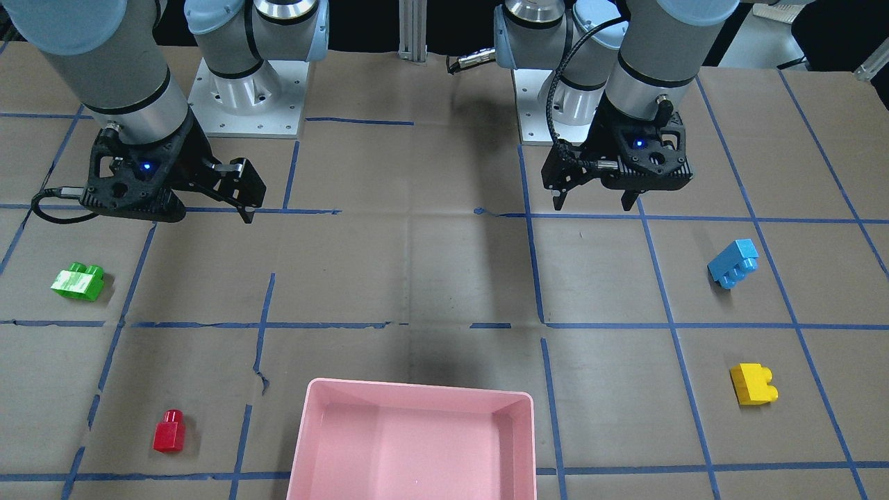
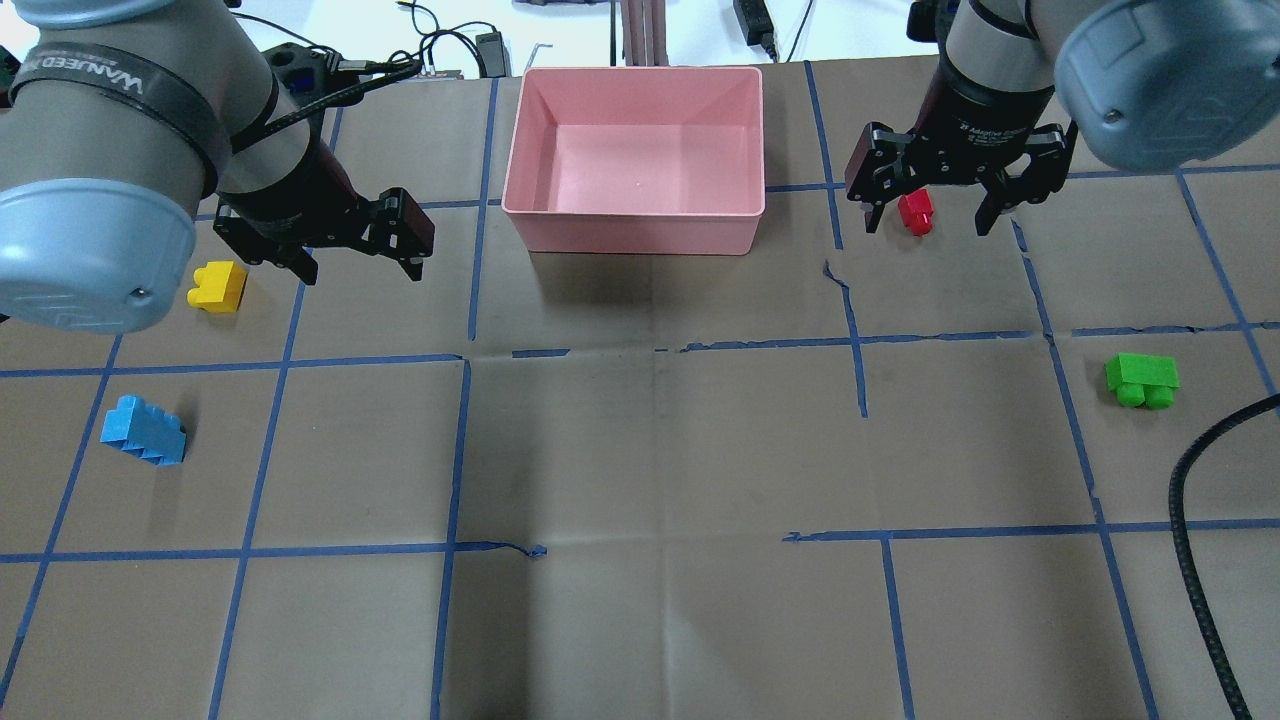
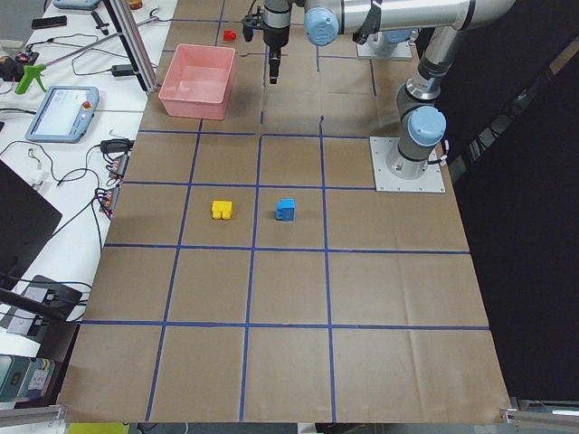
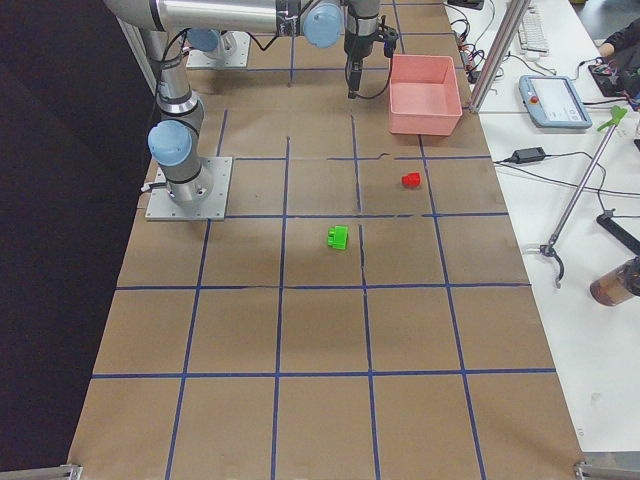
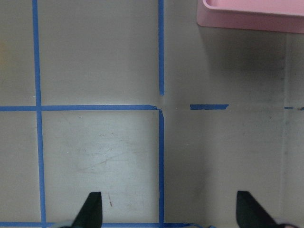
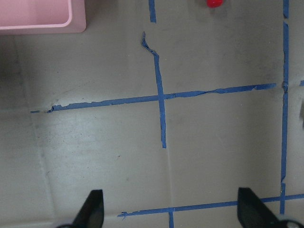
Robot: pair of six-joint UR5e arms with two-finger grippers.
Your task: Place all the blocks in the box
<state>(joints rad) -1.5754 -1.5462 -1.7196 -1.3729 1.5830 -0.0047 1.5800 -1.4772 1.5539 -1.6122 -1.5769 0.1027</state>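
Observation:
The pink box (image 2: pixel 632 232) stands empty at the table's far middle edge, the near edge in the front view (image 1: pixel 417 390). The green block (image 2: pixel 1142 380) and the red block (image 1: pixel 169 431) lie on my right side. The yellow block (image 2: pixel 218 287) and the light blue block (image 2: pixel 142 432) lie on my left side. My left gripper (image 2: pixel 360 270) hovers open and empty, right of the yellow block and left of the box. My right gripper (image 2: pixel 928 226) hovers open and empty high over the table; the red block (image 2: pixel 916 212) shows between its fingers in the overhead view only, and lies on the table far below.
Blue tape lines grid the brown table. Two arm base plates (image 1: pixel 243 104) (image 1: pixel 538 104) stand at the robot's edge. A black cable (image 2: pixel 1200 560) hangs at the near right. A bench with tablets (image 3: pixel 59 113) lies beyond the box.

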